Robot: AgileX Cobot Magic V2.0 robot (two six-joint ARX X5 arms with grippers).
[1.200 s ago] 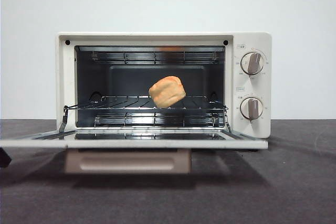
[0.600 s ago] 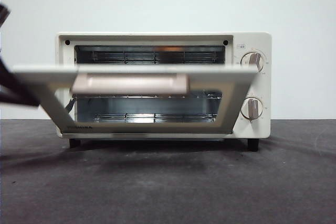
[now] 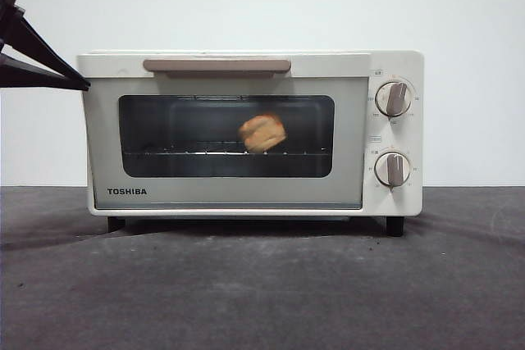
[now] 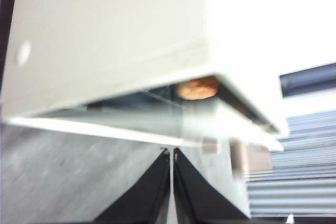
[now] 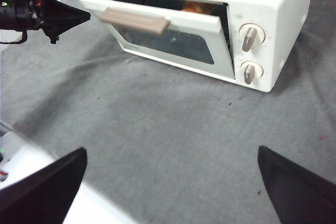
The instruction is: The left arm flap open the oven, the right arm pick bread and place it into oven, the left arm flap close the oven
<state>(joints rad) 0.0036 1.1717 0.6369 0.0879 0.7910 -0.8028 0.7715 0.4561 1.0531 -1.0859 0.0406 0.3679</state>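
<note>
Closing step: cream-white TOSHIBA toaster oven (image 3: 246,133) door nearly shut, golden-brown bun (image 3: 262,133) inside; left tool (image 4: 171,153) clenched, empty, beside door corner. Next: withdraw.

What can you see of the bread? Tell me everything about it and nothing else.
The bread is a small rounded bun, golden-brown with lighter tan sides, and looks like a soft baked crust. It sits tilted on the wire rack inside the Toshiba oven, about mid-width. The front view shows it slightly blurred through the dark glass window. The wrist views catch only an orange sliver of it past the door. Only the rack appears to touch it.
</note>
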